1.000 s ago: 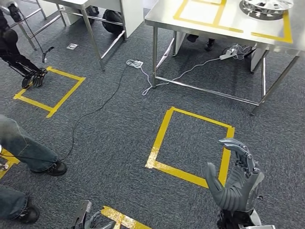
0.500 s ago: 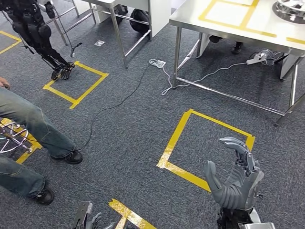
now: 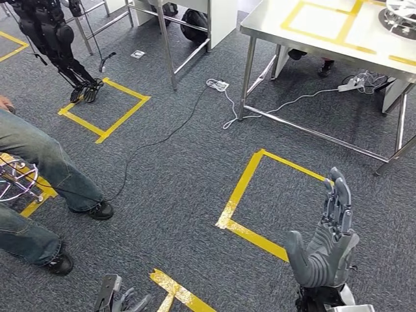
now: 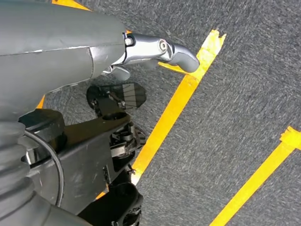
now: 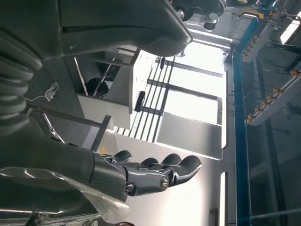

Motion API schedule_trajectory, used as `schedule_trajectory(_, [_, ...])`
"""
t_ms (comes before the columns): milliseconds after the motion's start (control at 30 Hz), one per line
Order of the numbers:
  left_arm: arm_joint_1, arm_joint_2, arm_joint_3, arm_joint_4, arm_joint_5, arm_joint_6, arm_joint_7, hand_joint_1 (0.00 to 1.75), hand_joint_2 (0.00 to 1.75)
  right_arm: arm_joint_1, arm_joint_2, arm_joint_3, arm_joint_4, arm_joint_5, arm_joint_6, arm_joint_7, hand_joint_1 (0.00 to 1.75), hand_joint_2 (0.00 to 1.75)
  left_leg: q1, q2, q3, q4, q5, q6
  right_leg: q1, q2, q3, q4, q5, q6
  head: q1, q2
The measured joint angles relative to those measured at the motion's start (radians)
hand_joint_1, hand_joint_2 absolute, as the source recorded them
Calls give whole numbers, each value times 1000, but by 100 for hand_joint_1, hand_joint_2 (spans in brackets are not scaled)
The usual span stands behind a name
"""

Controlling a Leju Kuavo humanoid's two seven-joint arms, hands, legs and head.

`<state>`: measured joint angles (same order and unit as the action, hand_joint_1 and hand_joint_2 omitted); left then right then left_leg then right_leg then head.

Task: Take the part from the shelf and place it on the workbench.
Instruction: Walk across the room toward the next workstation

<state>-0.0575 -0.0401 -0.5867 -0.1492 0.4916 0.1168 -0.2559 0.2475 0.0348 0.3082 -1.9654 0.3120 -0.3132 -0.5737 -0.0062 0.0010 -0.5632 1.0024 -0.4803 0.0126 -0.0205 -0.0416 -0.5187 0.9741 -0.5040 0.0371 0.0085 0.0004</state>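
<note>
Head view high, angled down over taped carpet (image 3: 162,188); wrist cameras close behind each robot hand, left floorward, right ceilingward

At one o'clock the wheel cover (image 3: 402,14) on the table (image 3: 314,39) is edge-cropped; at six, the left hand (image 3: 120,300) is perhaps half hidden.

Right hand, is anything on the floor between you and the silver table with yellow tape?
Nothing visible stands in the way. Between the right hand and the workbench there is only carpet and a flat yellow tape square. A white cable lies off to the side by the table leg.
</note>
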Motion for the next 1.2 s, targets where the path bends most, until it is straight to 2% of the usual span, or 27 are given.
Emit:
schedule_trajectory(200, [0,2,0,0,-3,9,5,0,0,0,0,0,0,0,0,0,0,0,-6,-2,-5,4,0,19,-5,-4,2,-3,3,19,-1,0])
schedule_trajectory(267, [0,1,0,0,-4,11,8,0,0,0,0,0,-1,0,0,-1,0,0,-1,-6,-1,-8,8,31,-6,5,-7,14,-15,23,1,0])
schedule_trajectory(300, [-1,1,-1,0,-4,12,9,0,0,0,0,0,-1,0,0,-1,0,0,2,-10,0,-13,12,36,-6,14,-23,48,-38,24,3,0])
schedule_trajectory(367, [-1,0,-1,0,-4,13,10,0,0,2,0,0,-2,0,0,-2,0,0,2,-19,-1,-15,15,41,-5,33,-89,182,-106,22,5,0])
schedule_trajectory(400, [-1,0,-1,0,-4,13,10,0,0,3,0,0,-2,0,0,-1,0,0,1,-25,-2,-15,15,41,-5,36,-121,249,-130,22,6,0])
schedule_trajectory(433, [-1,0,-1,0,-4,13,10,0,0,5,0,0,-2,1,0,-1,0,0,0,-33,-3,-15,15,41,-5,38,-143,292,-139,21,6,0])
schedule_trajectory(467, [0,-1,-1,0,-4,13,10,0,0,5,0,0,-2,1,0,-2,0,0,0,-42,-2,-14,16,40,-5,39,-144,290,-124,20,6,0])
schedule_trajectory(500, [-1,-1,-1,0,-4,13,10,0,0,5,0,0,-2,2,0,-2,0,0,0,-53,-2,-13,16,39,-5,43,-124,248,-92,18,6,0])
schedule_trajectory(533, [-1,-2,-2,0,-4,13,10,0,0,5,0,0,-2,4,0,-2,0,0,1,-65,-1,-12,16,36,-6,58,-91,177,-53,15,6,0])
schedule_trajectory(567, [-2,-2,-2,0,-4,13,10,0,0,6,0,0,-2,5,0,-1,0,0,0,-77,-3,-9,15,31,-9,88,-58,106,-25,12,5,0])
schedule_trajectory(600, [-4,-3,-2,0,-4,13,10,0,0,7,0,0,-2,7,0,-2,0,0,1,-89,-7,-6,16,25,-11,113,-31,53,-9,10,5,0])
schedule_trajectory(633, [-5,-3,-2,0,-4,14,10,0,0,9,0,0,-2,8,0,-2,0,0,3,-101,-12,-3,18,18,-11,133,-16,23,-4,7,5,0])
schedule_trajectory(667, [-5,-3,-2,0,-4,14,10,0,0,10,0,0,-3,9,-1,-2,0,0,6,-114,-18,-2,21,10,-10,139,-11,17,-8,4,5,0])
schedule_trajectory(733, [-1,-2,-3,0,-4,15,10,0,0,11,0,-1,-3,11,-1,-3,0,0,11,-132,-25,-1,24,-4,-8,113,-6,14,-5,-6,5,0])
schedule_trajectory(767, [0,-2,-4,0,-4,15,10,0,0,10,0,-1,-3,11,-1,-3,0,0,10,-119,-31,12,15,-10,-9,98,-3,10,-4,-13,2,0])
schedule_trajectory(800, [0,-1,-4,0,-4,15,11,0,0,10,0,-1,-3,11,-1,-3,0,0,9,-96,-46,43,-4,-15,-10,81,2,6,-3,-19,-2,0])
schedule_trajectory(867, [-3,-2,-4,0,-4,15,11,0,0,13,0,-2,-3,12,-1,-3,0,0,10,-35,-102,165,-66,-25,-7,46,8,3,-6,-28,-9,0])
schedule_trajectory(900, [-4,-3,-5,0,-4,15,11,0,0,14,0,-3,-3,12,-1,-3,0,0,12,-21,-133,231,-92,-28,-5,28,9,3,-8,-30,-10,0])
schedule_trajectory(933, [-3,-3,-5,0,-4,15,11,0,0,14,0,-3,-3,12,-1,-3,0,0,14,-14,-153,276,-104,-30,-3,12,11,4,-10,-31,-10,0])
schedule_trajectory(967, [-2,-3,-5,0,-4,15,11,0,0,14,0,-3,-3,12,-1,-3,0,0,15,-11,-156,285,-98,-31,-2,-2,13,4,-12,-32,-10,0])
schedule_trajectory(1000, [-1,-3,-6,0,-4,15,11,0,0,14,0,-4,-3,12,-1,-3,0,0,16,-8,-137,253,-73,-30,-1,-15,16,4,-14,-31,-10,0])
schedule_trajectory(1033, [0,-3,-6,0,-4,15,11,0,0,14,0,-4,-3,12,0,-3,0,0,15,3,-102,187,-36,-26,0,-27,20,4,-18,-30,-10,0])
schedule_trajectory(1100, [-2,-2,-6,0,-4,15,10,0,0,13,0,-4,-3,14,0,-3,0,0,4,53,-33,56,9,-15,4,-48,27,5,-25,-23,-10,0])
schedule_trajectory(1133, [-4,-2,-6,0,-4,15,10,0,0,13,0,-4,-3,15,0,-2,0,0,-2,73,-15,18,15,-10,7,-58,29,6,-29,-18,-9,0])
schedule_trajectory(1167, [-4,-2,-6,0,-4,15,9,0,0,13,0,-4,-3,16,0,-2,0,0,-7,84,-12,7,10,-6,10,-68,30,6,-32,-12,-9,0])
schedule_trajectory(1200, [-4,-1,-6,0,-4,15,9,0,0,12,0,-4,-3,17,1,-2,0,0,-9,75,-15,4,9,-1,11,-80,32,6,-34,-7,-8,0])
